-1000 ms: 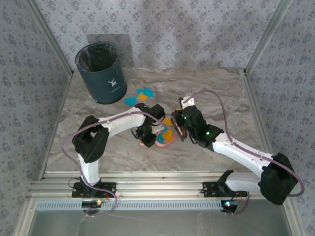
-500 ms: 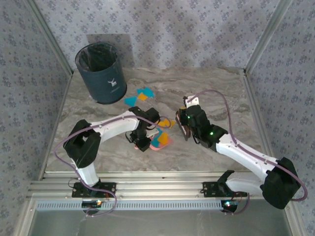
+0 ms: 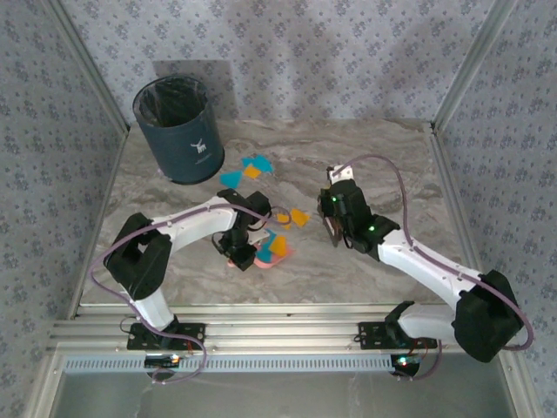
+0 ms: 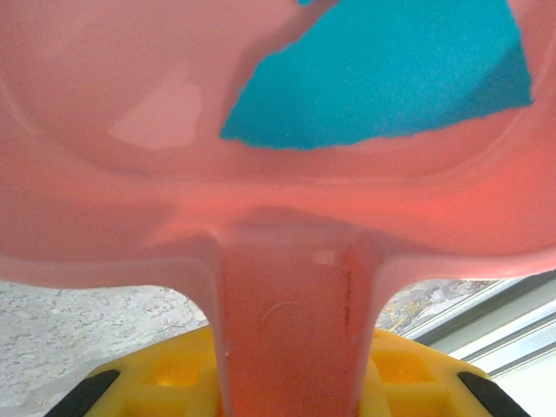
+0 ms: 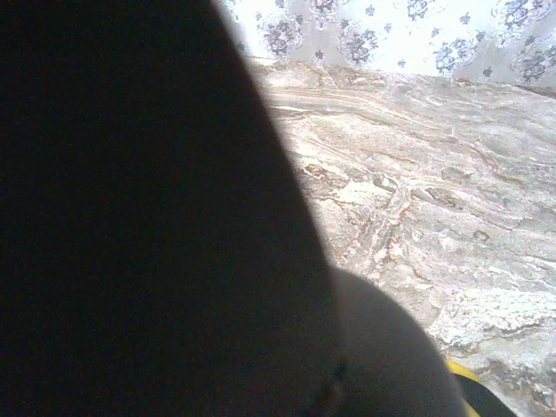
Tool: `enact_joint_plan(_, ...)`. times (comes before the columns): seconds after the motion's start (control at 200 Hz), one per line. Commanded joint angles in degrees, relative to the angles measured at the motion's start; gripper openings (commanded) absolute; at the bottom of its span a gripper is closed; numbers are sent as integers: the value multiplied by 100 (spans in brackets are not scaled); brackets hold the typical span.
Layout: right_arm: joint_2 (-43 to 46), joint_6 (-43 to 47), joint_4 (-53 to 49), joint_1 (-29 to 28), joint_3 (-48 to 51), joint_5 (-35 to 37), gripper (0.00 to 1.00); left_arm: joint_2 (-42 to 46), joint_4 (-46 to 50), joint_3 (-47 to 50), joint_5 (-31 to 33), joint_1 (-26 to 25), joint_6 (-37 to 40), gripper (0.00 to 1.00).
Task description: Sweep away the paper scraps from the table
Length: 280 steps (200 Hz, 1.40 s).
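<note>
My left gripper is shut on the handle of a pink dustpan that lies low over the table. In the left wrist view the pink handle runs between my yellow fingers, and a teal scrap lies in the pan. Orange and teal paper scraps rest in the pan. Two orange scraps lie on the table beside it, and a cluster of scraps lies farther back. My right gripper is shut on a dark brush, to the right of the pan.
A dark blue bin with a black liner stands at the back left, close to the scrap cluster. Aluminium rails edge the table at the front and sides. Patterned walls enclose the back and both sides.
The left arm has drawn the dustpan left and toward the near edge. The right gripper with its brush has backed off to the right, so the two have moved apart.
</note>
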<state>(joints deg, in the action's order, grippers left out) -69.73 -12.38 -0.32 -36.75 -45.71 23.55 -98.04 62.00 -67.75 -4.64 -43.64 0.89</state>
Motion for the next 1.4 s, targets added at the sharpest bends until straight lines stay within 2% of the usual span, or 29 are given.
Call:
enact_joint_plan(0.0, -172, 115, 238, 33, -268, -204, 0, 9, 190, 2, -122, 81, 85, 0)
enact_joint_plan(0.38, -753, 43, 333, 33, -446, -591, 0, -527, 253, -567, -335, 252, 323, 0)
enact_joint_plan(0.984, -1169, 339, 138, -102, -748, -1321, 0, -1230, 410, -1196, -494, 327, 616, 0)
enact_joint_plan(1.394, -1001, 630, -300, -483, -865, -1250, 0, -1319, 357, -1342, -437, 325, 610, 0)
